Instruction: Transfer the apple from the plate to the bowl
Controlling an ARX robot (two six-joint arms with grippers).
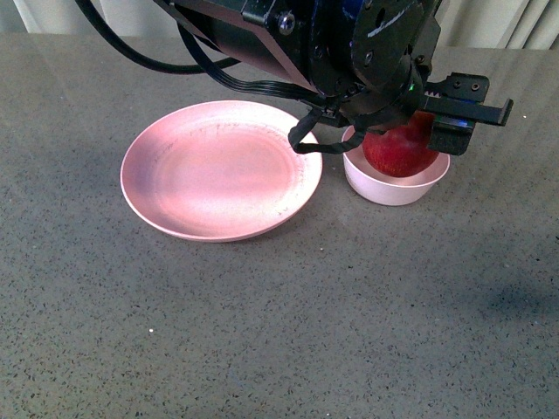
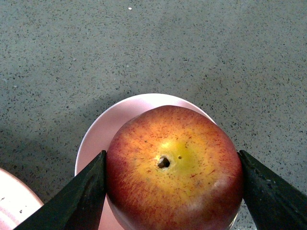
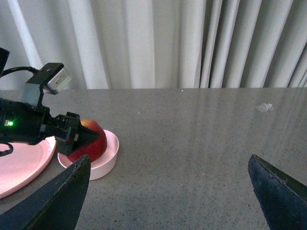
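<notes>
- Left tool (image 2: 173, 191): closed on the apple (image 2: 175, 160), one finger against each flank; stem dimple faces straight up at my wrist camera.
- Apple: sunk within the rim of the bowl (image 2: 103, 129), directly beneath the tool. I cannot tell whether it touches the bowl's floor.
- Plate (image 1: 218, 170): bare, beside the tool, just next to the bowl.
- Right tool (image 3: 168, 196): open, holding nothing, well apart over the table (image 1: 349, 305).
- Judgement: the left tool alone is placed, and release needs only its fingers parting.

plate (image 1: 201, 166) just beside the bowl (image 1: 384, 190); left arm (image 1: 306, 35) above both; open table (image 1: 349, 332) elsewhere
</notes>
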